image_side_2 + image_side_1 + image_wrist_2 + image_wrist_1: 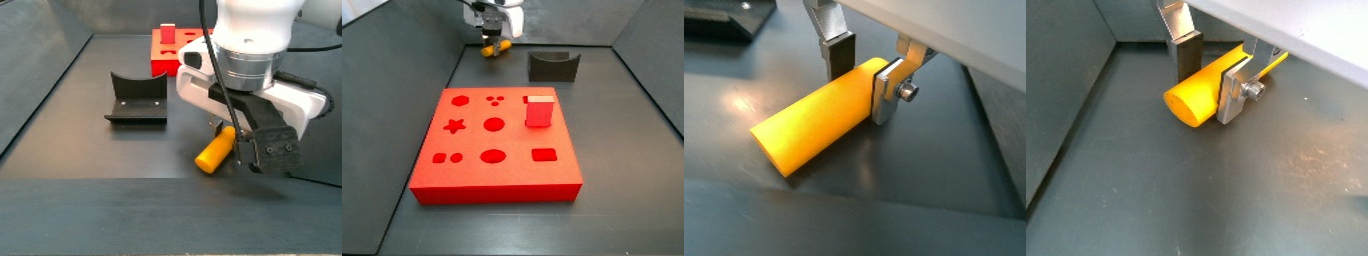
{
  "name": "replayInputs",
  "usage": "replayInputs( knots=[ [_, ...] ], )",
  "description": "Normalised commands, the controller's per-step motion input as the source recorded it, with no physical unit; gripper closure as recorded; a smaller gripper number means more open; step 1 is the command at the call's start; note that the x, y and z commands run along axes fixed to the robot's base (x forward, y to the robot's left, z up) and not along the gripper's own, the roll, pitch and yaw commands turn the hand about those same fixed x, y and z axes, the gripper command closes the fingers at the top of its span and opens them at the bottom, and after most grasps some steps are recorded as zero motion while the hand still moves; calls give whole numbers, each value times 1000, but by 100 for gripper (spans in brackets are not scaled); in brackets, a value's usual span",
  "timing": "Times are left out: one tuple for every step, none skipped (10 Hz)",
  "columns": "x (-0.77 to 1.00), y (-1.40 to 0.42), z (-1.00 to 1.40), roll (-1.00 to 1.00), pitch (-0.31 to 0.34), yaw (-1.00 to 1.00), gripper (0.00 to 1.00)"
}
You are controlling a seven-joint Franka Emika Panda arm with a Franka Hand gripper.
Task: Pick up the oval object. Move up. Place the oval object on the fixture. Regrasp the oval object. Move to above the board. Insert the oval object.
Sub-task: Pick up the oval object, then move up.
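Observation:
The oval object (1189,95) is a yellow-orange peg lying low on the dark floor near the back wall, seen in both wrist views (811,125) and both side views (493,48) (214,150). My gripper (1209,92) (862,92) straddles one end of it, one finger against each side, shut on it. In the side views the gripper (493,40) (230,130) stands upright over the peg. The fixture (552,67) (136,100) sits apart beside it, its notch empty. The board (516,170) lies farther off.
A small red upright block (539,111) stands on the board among the cut-outs. Grey bin walls (1066,120) rise close by the peg, and the wall corner is near my gripper. The board's far edge (167,45) shows behind the fixture.

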Motion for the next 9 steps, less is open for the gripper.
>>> replayInputs(
  knots=[
    [0, 0, 0, 0, 0, 0, 100],
    [0, 0, 0, 0, 0, 0, 100],
    [0, 0, 0, 0, 0, 0, 100],
    [0, 0, 0, 0, 0, 0, 100],
    [0, 0, 833, 0, 0, 0, 100],
    [-3, 16, 815, 4, 6, 38, 100],
    [-19, 13, 756, 12, 25, 31, 100],
    [-20, 4, 617, 35, 62, 9, 100],
    [-14, 3, 474, 57, 101, -5, 100]
  ],
)
